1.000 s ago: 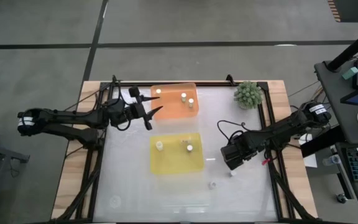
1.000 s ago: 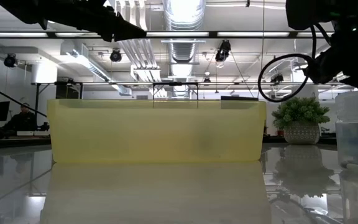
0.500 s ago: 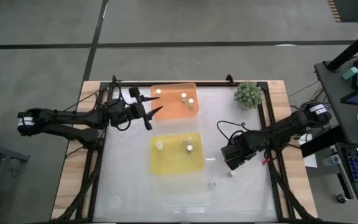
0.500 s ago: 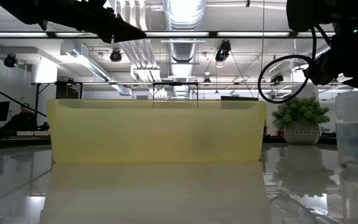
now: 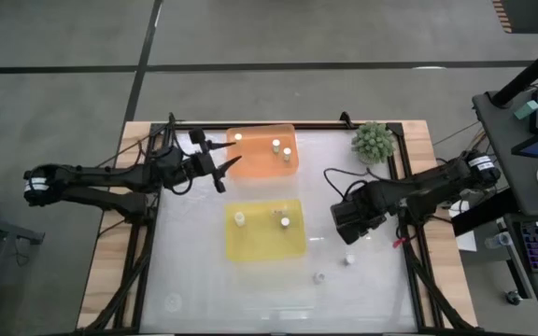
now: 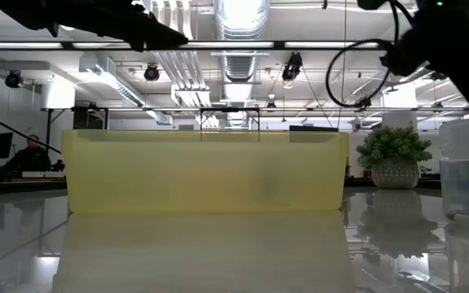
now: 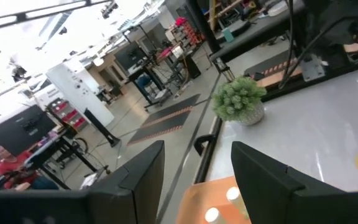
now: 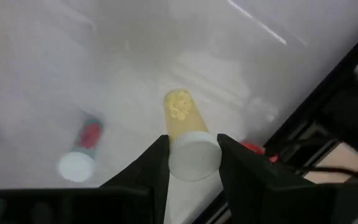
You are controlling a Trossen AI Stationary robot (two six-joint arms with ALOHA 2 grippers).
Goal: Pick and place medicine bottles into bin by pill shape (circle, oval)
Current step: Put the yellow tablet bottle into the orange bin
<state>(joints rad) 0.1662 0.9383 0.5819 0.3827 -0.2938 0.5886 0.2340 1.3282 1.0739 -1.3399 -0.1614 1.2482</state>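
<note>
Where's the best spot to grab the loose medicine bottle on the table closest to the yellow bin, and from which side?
Take the medicine bottle by its white cap and upper body, coming straight down from above. It looks upright and is a small round cylinder, so the fingers can close across it from any direction. The bare table around it, apart from the yellow bin, leaves room.

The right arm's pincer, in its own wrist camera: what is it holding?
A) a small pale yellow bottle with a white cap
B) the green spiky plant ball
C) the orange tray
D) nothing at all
A: in the right wrist view the right pincer has its two dark fingers pressed on either side of the white cap of a small pale yellow bottle, lifted clear of the table.
</note>
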